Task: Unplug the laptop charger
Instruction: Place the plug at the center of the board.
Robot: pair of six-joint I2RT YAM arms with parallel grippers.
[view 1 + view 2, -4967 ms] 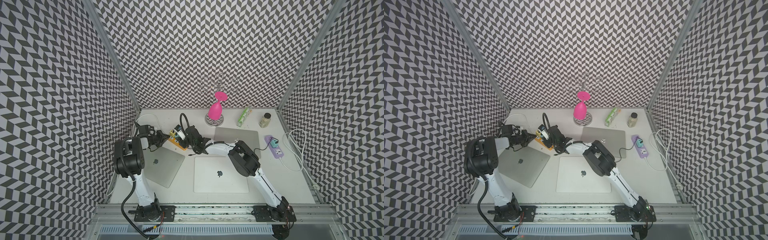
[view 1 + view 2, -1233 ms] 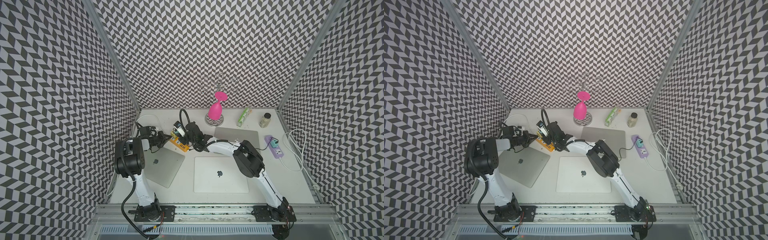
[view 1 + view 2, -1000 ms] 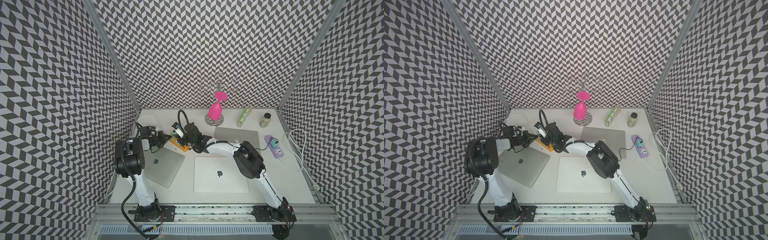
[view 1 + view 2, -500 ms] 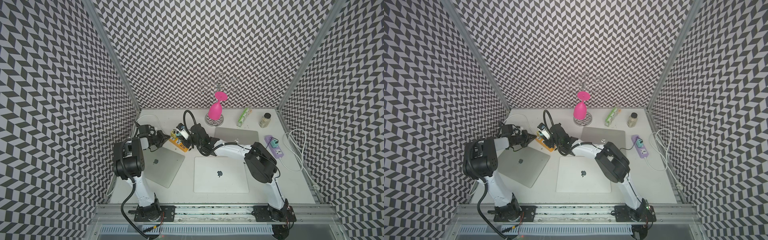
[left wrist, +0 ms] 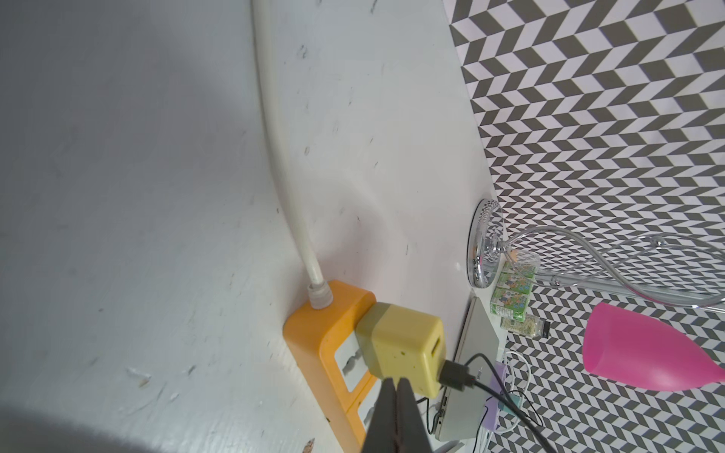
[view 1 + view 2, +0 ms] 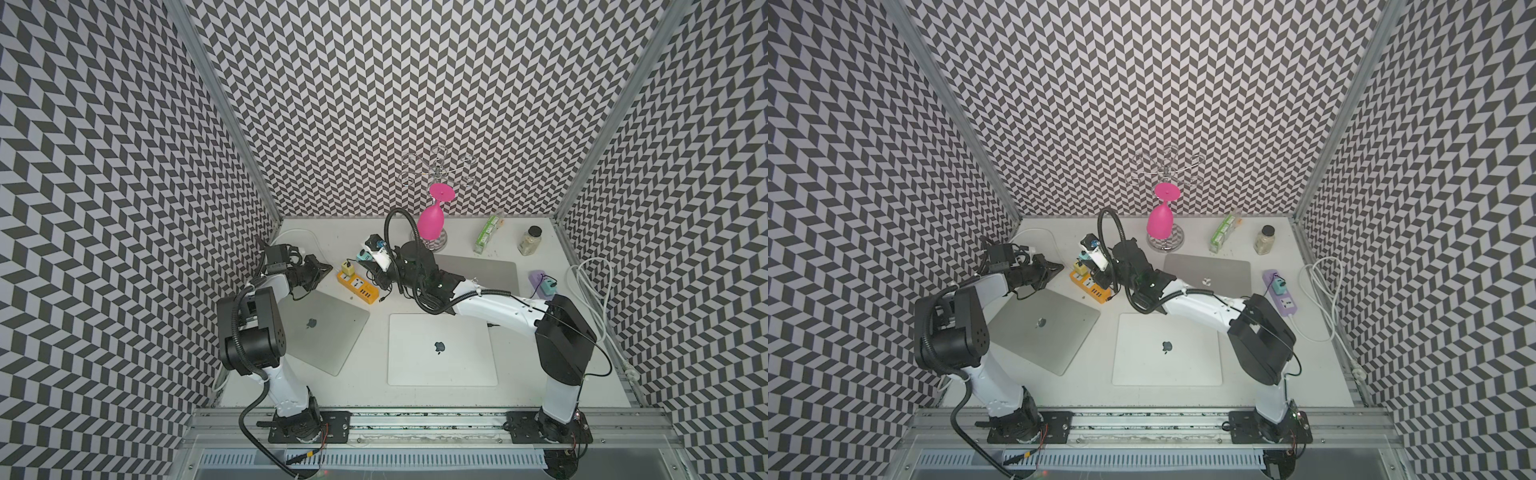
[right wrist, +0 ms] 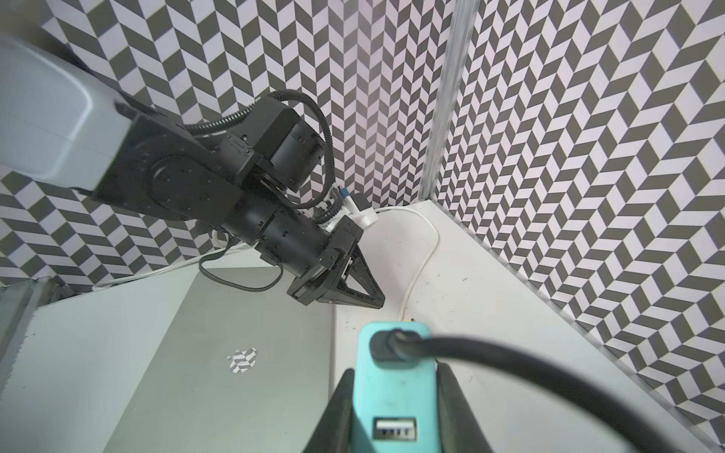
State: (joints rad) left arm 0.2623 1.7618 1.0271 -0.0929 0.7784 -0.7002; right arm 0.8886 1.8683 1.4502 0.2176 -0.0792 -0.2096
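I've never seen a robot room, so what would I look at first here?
Probably the black-and-white zigzag walls all around, then the bright pink glass hanging upside down on the rack at the back. Next, the right gripper pinching a teal charger near the orange power strip.

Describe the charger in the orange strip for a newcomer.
Behind the angled laptop on the left lies an orange power strip. The cube charger plugged into its far end is yellow; the right gripper holds a teal charger.
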